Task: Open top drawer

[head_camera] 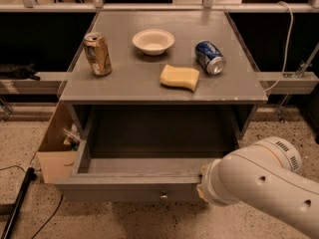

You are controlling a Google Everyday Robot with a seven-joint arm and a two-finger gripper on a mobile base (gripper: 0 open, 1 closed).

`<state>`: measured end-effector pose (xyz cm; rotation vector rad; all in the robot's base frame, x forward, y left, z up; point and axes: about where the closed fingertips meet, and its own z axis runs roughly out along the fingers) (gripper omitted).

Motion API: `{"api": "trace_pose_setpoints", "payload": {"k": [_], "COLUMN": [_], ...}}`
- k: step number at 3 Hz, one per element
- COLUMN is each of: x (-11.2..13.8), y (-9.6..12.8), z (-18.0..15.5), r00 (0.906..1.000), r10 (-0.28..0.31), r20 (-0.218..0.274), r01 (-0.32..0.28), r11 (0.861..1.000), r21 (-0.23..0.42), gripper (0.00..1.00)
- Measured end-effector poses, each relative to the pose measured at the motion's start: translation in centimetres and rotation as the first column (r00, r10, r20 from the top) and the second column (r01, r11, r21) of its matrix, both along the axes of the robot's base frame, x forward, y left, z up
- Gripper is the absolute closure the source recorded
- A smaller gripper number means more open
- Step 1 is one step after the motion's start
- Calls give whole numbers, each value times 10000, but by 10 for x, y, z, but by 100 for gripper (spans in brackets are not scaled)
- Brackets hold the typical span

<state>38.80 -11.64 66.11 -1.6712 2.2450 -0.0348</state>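
The top drawer point(124, 189) stands pulled well out beneath the desk point(149, 81). It is rigid and probably slides easily, best held by its small knob point(163, 196) (smooth, little purchase). The claw is hidden behind the white arm point(259, 188) at the panel's right end, so I cannot tell its grip.

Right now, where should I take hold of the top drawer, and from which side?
By the small round knob at the centre of the front of the top drawer, coming straight in from the front: the panel is otherwise flat. The gripper is partly hidden behind the white arm at the panel's right end.
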Motion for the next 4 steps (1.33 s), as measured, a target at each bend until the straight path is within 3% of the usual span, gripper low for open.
{"api": "trace_pose_setpoints", "payload": {"k": [4], "x": [0], "y": [0], "z": [1], "r00": [10000], "r10": [2], "r20": [0], "r01": [-2], "r11": [10000], "r21": [-1], "gripper": [0]}}
